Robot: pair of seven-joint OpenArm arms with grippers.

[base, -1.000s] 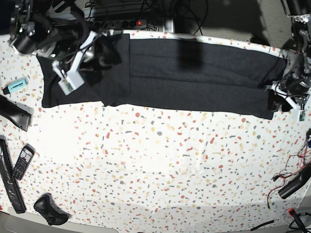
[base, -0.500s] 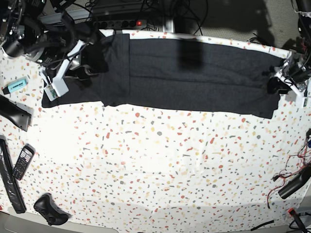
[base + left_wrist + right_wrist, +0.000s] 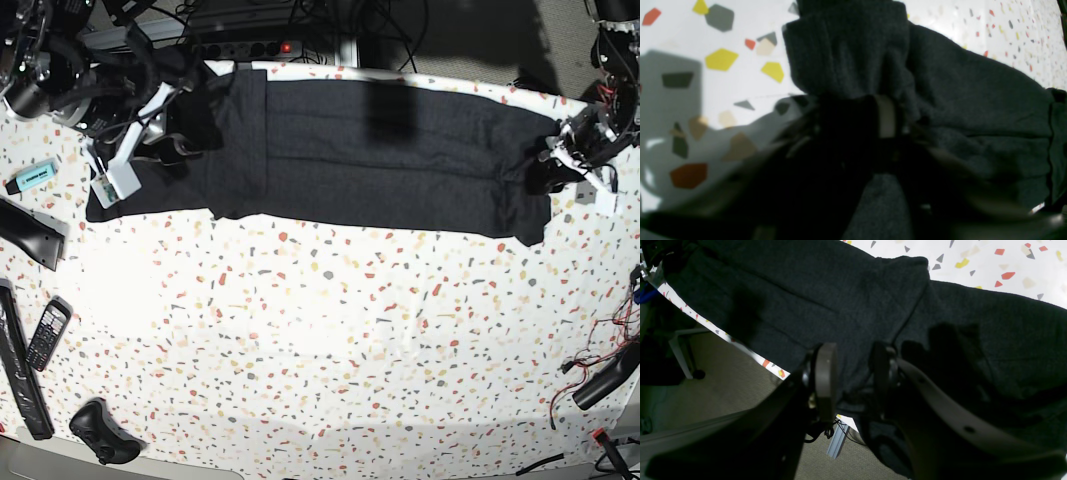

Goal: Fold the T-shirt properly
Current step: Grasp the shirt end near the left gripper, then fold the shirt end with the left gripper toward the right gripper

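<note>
- Near edge of the white, colour-speckled surface (image 3: 330, 340): a black phone (image 3: 46, 335) and a dark controller (image 3: 100, 432) lie at one corner, well apart from the work.
- The large black cloth T-shirt (image 3: 380, 160) lies as a long band along the far edge.
- The left hand (image 3: 552, 172) is closing on one bunched end of it; a thin grip could slip and let the fold collapse.
- The right hand (image 3: 850, 376) has its jaws narrowly parted well above the other end, gripping nothing visible.
- Beyond: cables and a power strip (image 3: 255, 47).
</note>
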